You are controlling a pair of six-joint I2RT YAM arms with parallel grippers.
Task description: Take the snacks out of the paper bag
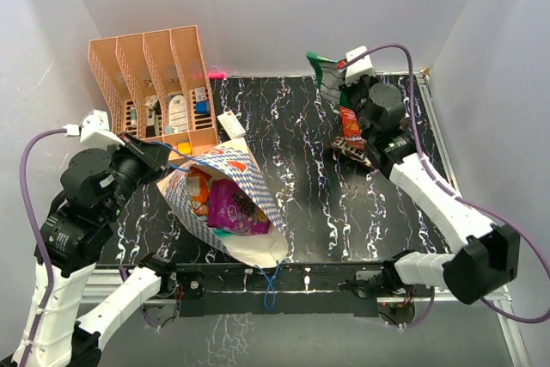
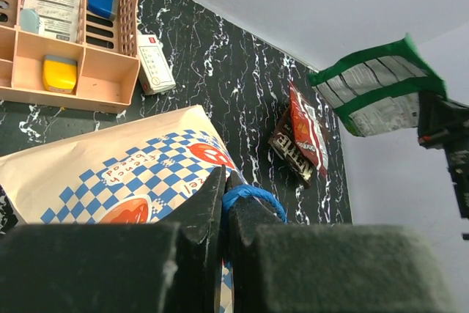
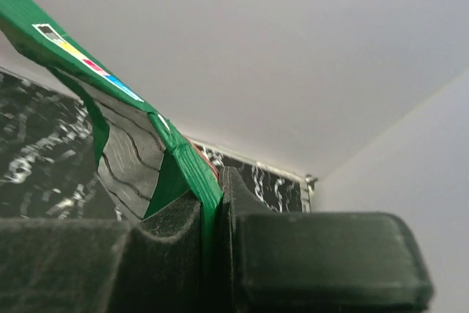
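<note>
At the paper bag's (image 1: 256, 245) eleven o'clock we see an organiser (image 1: 129, 62); left gripper (image 2: 224, 181) pinches the handle (image 2: 253, 196), right gripper (image 3: 214, 185) clamps a green packet (image 3: 128, 155).

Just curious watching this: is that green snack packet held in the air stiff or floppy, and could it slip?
Probably light and floppy: the green packet bends and creases beyond the right gripper, pinched only by one edge. Its foil looks smooth, so it might slip if jolted.
</note>
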